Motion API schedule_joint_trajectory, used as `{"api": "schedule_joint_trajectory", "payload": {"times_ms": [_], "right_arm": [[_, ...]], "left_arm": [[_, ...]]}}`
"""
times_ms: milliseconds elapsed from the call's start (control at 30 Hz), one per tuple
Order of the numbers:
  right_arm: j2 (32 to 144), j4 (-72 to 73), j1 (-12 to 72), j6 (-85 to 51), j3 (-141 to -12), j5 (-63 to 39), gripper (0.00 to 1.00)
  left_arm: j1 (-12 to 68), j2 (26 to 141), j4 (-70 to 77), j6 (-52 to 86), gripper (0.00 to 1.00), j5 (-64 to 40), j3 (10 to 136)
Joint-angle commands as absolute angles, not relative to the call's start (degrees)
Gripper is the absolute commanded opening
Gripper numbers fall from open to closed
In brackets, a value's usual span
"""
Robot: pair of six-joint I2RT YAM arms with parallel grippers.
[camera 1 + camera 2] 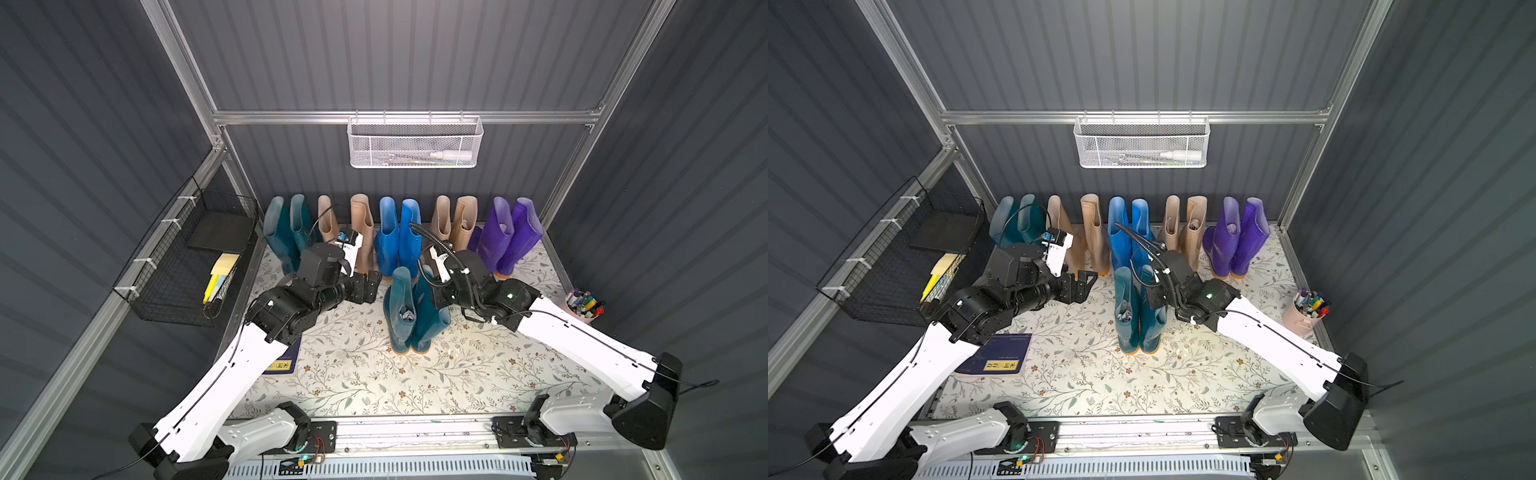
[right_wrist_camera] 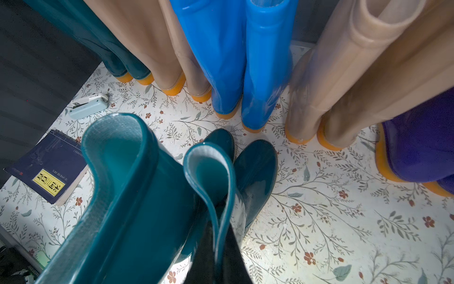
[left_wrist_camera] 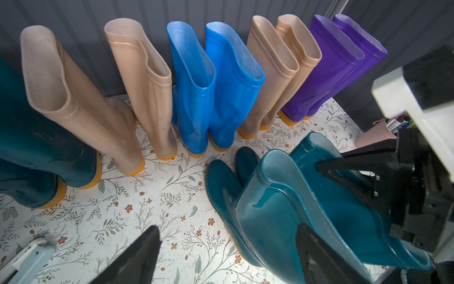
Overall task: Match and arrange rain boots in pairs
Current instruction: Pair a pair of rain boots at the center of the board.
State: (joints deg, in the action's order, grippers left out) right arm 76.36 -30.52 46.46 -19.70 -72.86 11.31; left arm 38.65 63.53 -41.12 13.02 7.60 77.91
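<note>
- along the back wall stand five matched pairs of rain boots: teal pair (image 1: pixel 282 237), beige pair (image 1: pixel 363 232), blue pair (image 1: pixel 388 241), second beige pair (image 1: pixel 463 224), purple pair (image 1: pixel 503 237).
- the front teal pair (image 1: pixel 397 330) stands upright on the floral mat (image 1: pixel 478 374), just before the blue pair.
- the right gripper (image 2: pixel 221 258) is clamped tight on the cuff of that pair's boot nearer it.
- the left gripper (image 1: pixel 369 286) gapes wide, empty, just beside the other front boot.

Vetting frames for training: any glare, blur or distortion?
Left wrist: glare streaks on the near teal boot; the wide lens splays the back-row boots. Right wrist: beige boots blur close up; lamp spot on the floral mat. Both top views: sharp.
</note>
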Motion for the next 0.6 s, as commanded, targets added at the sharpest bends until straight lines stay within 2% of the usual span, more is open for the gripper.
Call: {"api": "schedule_joint_trajectory", "payload": {"times_ms": [0,567], "right_arm": [[76.2,-26.6,46.0,-19.7,-75.1,12.1,0.0],[76.3,-30.9,44.1,-17.3,-76.5,4.1,0.0]], "left_arm": [[38.8,62.7,-41.7,12.0,0.89,8.3,77.5],[38.8,63.4,-41.1,12.8,0.89,7.6,78.0]]}}
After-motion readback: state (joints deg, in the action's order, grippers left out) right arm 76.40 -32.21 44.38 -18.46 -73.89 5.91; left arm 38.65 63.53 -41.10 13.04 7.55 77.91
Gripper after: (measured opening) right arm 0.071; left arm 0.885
